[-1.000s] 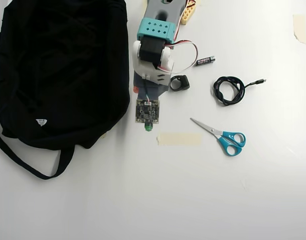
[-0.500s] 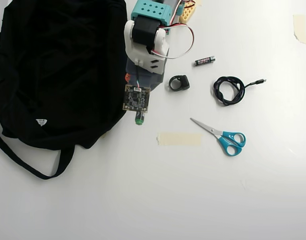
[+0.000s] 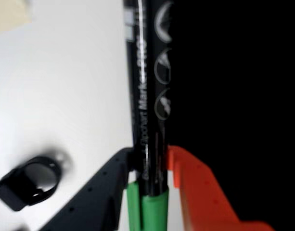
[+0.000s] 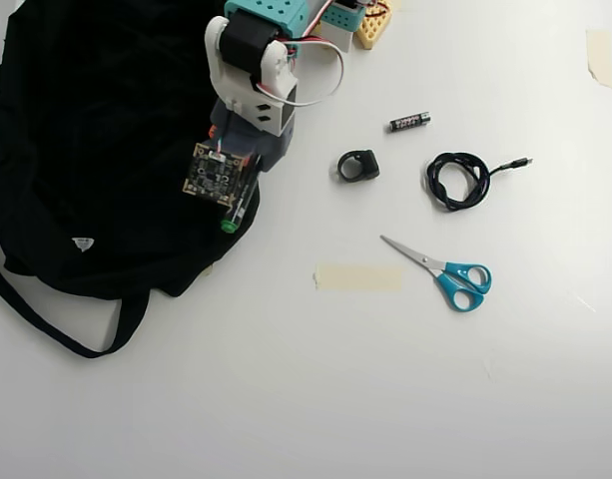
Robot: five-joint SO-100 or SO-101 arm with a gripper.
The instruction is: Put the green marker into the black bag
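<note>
I am gripping the green marker (image 3: 148, 125) in my pincer (image 3: 151, 166), the black finger (image 3: 104, 187) and the orange finger (image 3: 195, 192) pressing its barrel from opposite sides just above the green end. In the overhead view the green marker (image 4: 236, 213) is hanging over the right-hand edge of the black bag (image 4: 96, 140), its green tip just inside the fabric's outline. The wrist view is showing white surface (image 3: 65, 86) to the left of the barrel and black fabric to the right. To do this step well, I am judging that I should carry the marker further over the bag's middle before letting go, since a release at the edge could let it roll back onto the surface. Whether the bag's mouth is open here cannot be seen.
</note>
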